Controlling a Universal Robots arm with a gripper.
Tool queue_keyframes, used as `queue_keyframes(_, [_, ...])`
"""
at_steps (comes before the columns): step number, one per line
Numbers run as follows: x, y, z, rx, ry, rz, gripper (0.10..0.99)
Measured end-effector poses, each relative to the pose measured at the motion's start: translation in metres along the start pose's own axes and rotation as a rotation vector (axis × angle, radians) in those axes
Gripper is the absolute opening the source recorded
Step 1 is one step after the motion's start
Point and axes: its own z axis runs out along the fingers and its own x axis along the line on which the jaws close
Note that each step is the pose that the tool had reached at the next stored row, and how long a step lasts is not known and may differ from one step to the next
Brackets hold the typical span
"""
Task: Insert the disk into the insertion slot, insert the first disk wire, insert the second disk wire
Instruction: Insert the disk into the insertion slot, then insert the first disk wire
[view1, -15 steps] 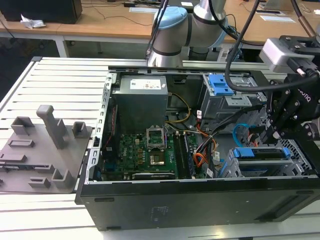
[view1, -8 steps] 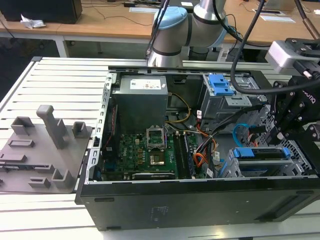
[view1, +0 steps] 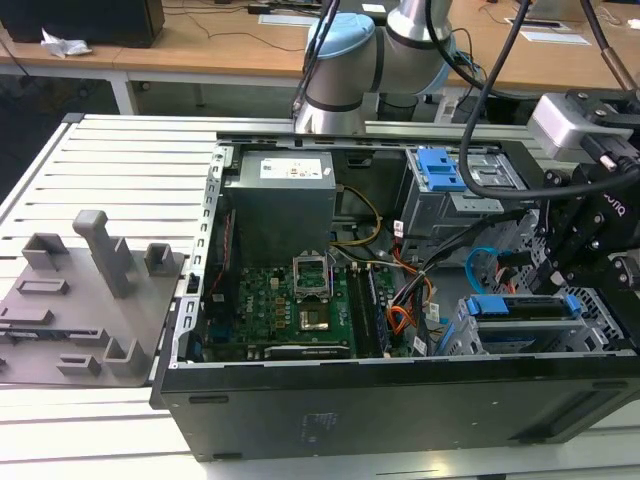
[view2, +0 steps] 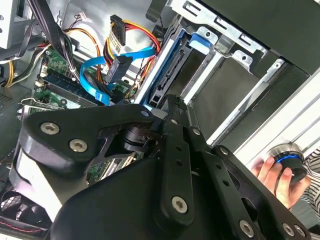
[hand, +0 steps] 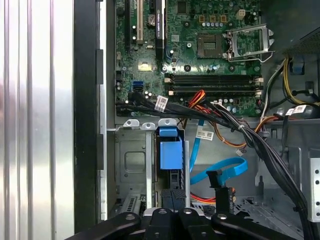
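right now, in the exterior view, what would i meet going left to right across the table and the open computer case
grey fixture → power supply → memory slots → orange wires → disk in its blue carrier

Silver-grey tubular arm (view1: 420, 30) with pale blue joint caps (view1: 340, 40), thick black cables (view1: 487, 85) looping alongside, matte black linkage gripper (view2: 172, 107) studded with silver screw heads (view2: 50, 128).
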Motion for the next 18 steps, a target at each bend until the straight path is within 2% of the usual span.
queue_keyframes(14, [0.0000,-0.0007,0.0002,0.000,-0.0003,0.000,0.106])
queue_keyframes(18, [-0.0002,-0.0109,-0.0003,0.000,0.0000,0.000,0.106])
